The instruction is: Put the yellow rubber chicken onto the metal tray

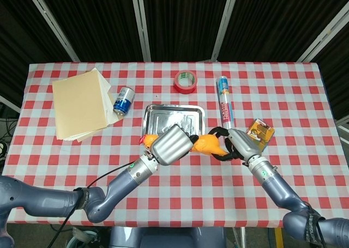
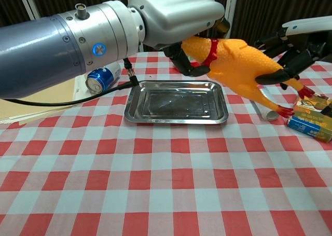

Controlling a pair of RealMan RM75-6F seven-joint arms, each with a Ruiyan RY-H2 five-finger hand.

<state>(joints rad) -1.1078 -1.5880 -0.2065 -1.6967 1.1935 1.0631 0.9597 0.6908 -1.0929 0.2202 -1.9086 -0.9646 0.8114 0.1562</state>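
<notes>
The yellow rubber chicken is up in the air, slung between both hands, neck end to the left, red feet trailing right, just off the near right corner of the metal tray. The left hand has its dark fingers curled round the neck by the red collar, a firm hold. The right hand is at the tail end; one dark finger lies against the body, but whether it truly grips or only steadies, I cannot tell from here.

So: pickup done, carry about half done. What remains, by my reading, is a short move over the tray, a lowering and a letting go. The tray itself sits bare and waiting.

Now the feel of things. The chicken looks soft, glossy, moulded with ridged feathers, likely to flop and bounce. The tray is shallow, rectangular, shiny steel with a raised rim and rounded corners. Beneath it all, a red-and-white checked tablecloth. Nearby lie a blue drinks can, a stack of cream paper, a red tape roll, a tube and a small printed box.
</notes>
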